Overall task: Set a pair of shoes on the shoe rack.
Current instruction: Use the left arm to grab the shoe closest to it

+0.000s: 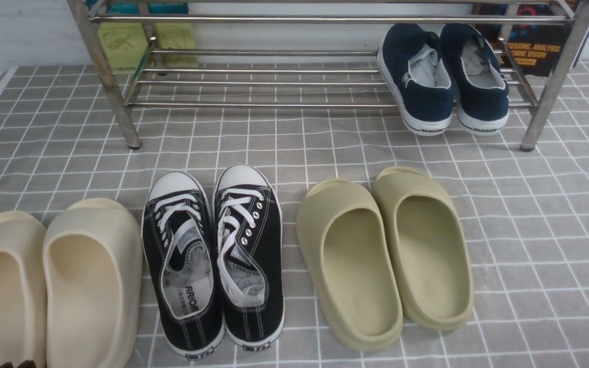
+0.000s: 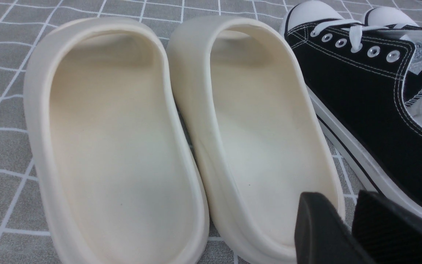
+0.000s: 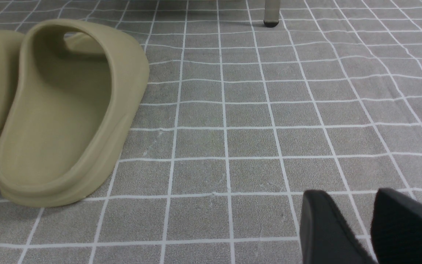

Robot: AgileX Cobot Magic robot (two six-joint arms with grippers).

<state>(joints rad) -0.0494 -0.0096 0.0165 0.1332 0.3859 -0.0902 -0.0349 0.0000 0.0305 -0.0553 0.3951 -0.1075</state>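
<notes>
The pair of shoes, a left black sneaker (image 1: 182,266) and a right black sneaker (image 1: 251,255) with white laces and toe caps, stands side by side on the floor, toes toward the shoe rack (image 1: 274,105). The rack's silver bars span the back. In the left wrist view the nearer sneaker (image 2: 361,95) lies just beyond my left gripper (image 2: 343,198), which is slightly open and empty, low over the heel of a cream slipper. My right gripper (image 3: 346,196) is slightly open and empty over bare floor. A rack leg (image 3: 271,13) shows far ahead of it.
Two cream foam slippers (image 1: 90,286) lie left of the sneakers, and two olive foam slippers (image 1: 386,255) lie right of them. Navy slip-on sneakers (image 1: 443,76) sit on the rack's right part. Books lean behind the rack. The floor is a grey grid mat (image 1: 529,230).
</notes>
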